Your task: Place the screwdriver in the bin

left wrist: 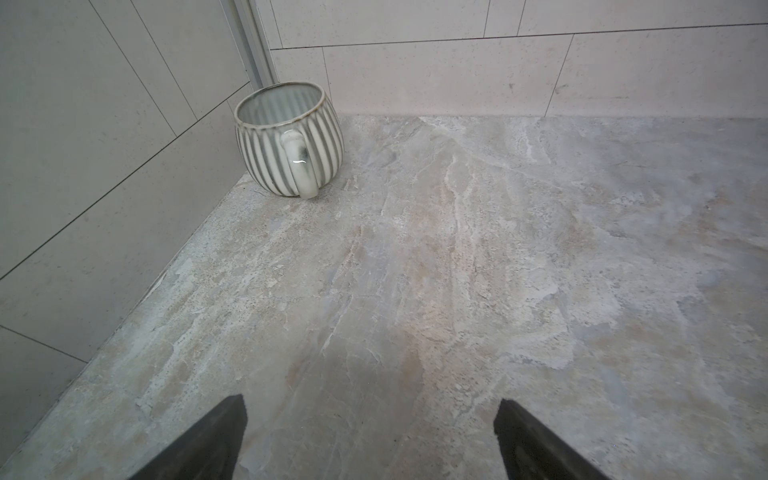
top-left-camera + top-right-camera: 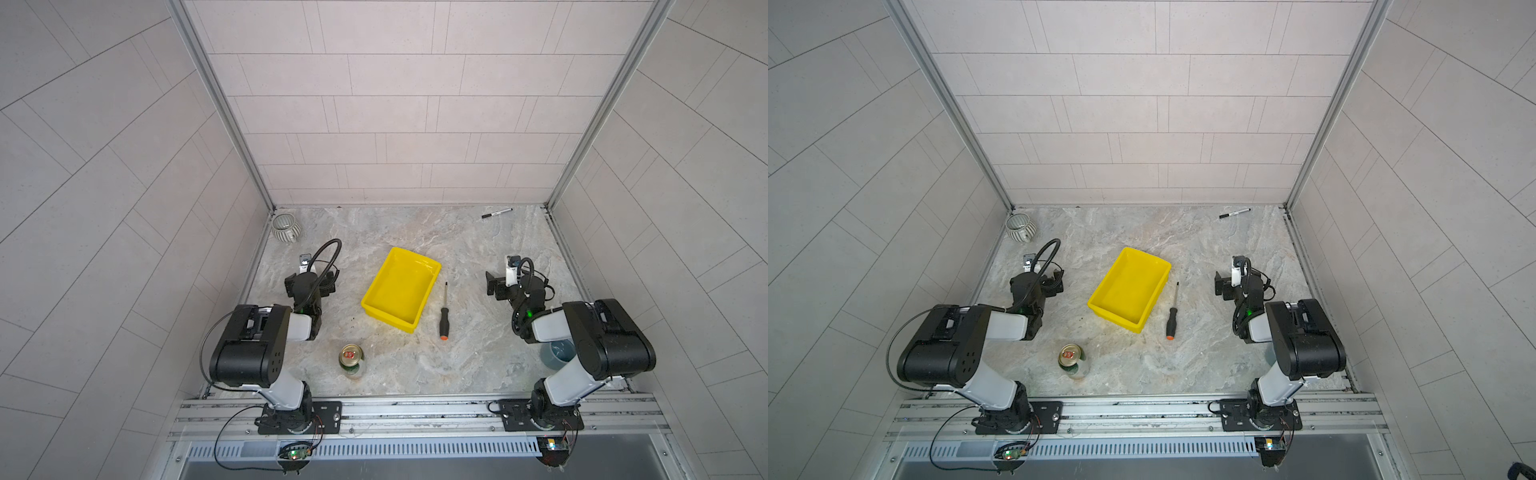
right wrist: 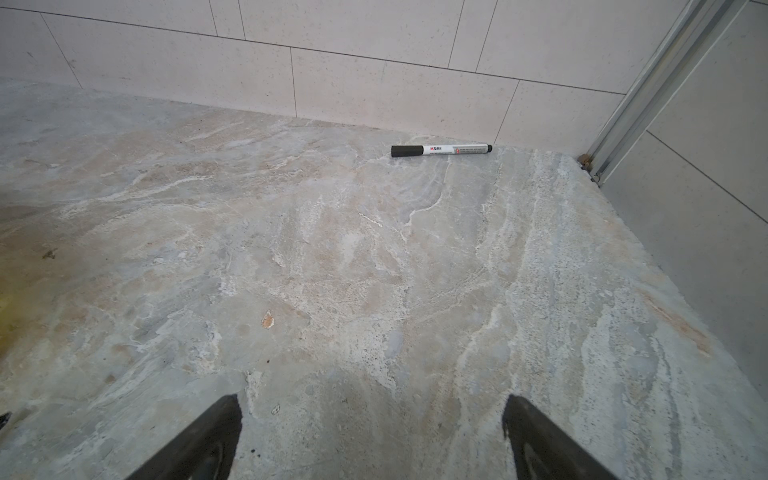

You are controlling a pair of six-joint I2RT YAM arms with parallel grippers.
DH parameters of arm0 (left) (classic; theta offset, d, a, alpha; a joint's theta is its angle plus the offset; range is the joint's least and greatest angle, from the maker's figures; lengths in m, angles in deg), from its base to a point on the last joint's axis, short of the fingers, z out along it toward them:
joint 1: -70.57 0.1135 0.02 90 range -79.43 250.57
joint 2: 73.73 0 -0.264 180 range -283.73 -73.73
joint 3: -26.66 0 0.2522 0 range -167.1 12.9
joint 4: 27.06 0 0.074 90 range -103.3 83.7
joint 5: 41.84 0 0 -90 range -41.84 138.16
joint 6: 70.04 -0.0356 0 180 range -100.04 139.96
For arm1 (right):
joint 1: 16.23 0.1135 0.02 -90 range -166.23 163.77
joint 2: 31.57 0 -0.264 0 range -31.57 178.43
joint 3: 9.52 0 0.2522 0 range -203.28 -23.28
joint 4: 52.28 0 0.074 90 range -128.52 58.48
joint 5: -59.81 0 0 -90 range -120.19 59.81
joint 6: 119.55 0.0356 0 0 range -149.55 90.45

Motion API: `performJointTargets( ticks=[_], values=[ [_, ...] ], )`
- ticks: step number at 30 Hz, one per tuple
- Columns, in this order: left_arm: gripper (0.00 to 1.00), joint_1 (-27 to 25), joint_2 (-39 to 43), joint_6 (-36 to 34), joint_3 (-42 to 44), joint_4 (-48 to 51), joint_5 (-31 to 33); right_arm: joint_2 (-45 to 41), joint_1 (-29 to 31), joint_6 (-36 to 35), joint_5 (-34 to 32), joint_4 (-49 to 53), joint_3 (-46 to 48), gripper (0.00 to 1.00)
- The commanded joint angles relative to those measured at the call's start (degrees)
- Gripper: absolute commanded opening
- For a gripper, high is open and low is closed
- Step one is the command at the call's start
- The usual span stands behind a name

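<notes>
The slim black-and-orange screwdriver (image 2: 444, 311) lies untouched just beside the shallow yellow plastic bin (image 2: 395, 291), with left gripper (image 1: 370, 401) and right gripper (image 3: 372, 401) both spread empty, so reaching for its handle probably comes first.

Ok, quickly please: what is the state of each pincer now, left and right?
Left pincer: open, holding nothing.
Right pincer: open, holding nothing.
</notes>
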Motion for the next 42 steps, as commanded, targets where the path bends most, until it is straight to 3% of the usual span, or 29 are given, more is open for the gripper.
performJointTargets(
  ticks=[1, 18, 25, 28, 30, 32, 34, 36, 39, 40, 42],
  values=[
    [1.0, -0.02, -0.23, 0.07, -0.96, -1.08, -0.16, -0.85, -0.25, -0.6, -0.51, -0.29, -0.34, 0.99],
    [1.0, -0.02, -0.14, -0.27, -0.98, -0.95, -0.93, -0.83, -0.29, -0.47, -0.38, -0.07, -0.51, 0.99],
    [1.0, -0.26, 2.04, -1.31, 3.07, -7.04, -3.82, -0.96, -0.84, 1.26, -3.8, 2.0, -1.5, 0.99],
    [1.0, -1.02, 9.11, -2.26, 1.59, 2.41, -4.68, -2.92, 0.47, 0.99, -7.74, -3.87, 2.11, 0.99],
    [1.0, -2.12, 15.94, -1.05, -3.24, 17.63, -3.22, -8.04, 1.89, 0.81, -12.54, -3.72, 4.98, 0.99],
    [1.0, -4.58, 20.45, -0.15, -8.46, 30.87, -0.69, -12.3, 3.21, 0.7, -15.56, 1.8, 4.58, 0.99],
    [1.0, -9.64, 24.62, 0.15, -12.68, 41.83, 5.71, -17.11, 5.09, 2.24, -20.91, 12.0, 1.85, 0.99],
    [1.0, -16.62, 29.18, 1.79, -16.5, 51.67, 11.34, -23.23, 8.06, 3.37, -25.82, 28.51, -3.16, 0.99],
    [1.0, -22.38, 36.01, 10.06, -19.27, 61.07, 11.78, -33.49, 14.13, 6.59, -32.5, 51.77, -10.85, 0.99],
    [1.0, -22.54, 37.95, 15.24, -19.75, 64.95, 10.18, -36.27, 14.91, 11.75, -33.66, 60.46, -14.08, 0.99],
    [1.0, -22.55, 42.32, 16.9, -19.64, 72.38, 0.9, -41.77, 14.7, 31.79, -35.57, 83.48, -19.27, 0.99]
  ],
)
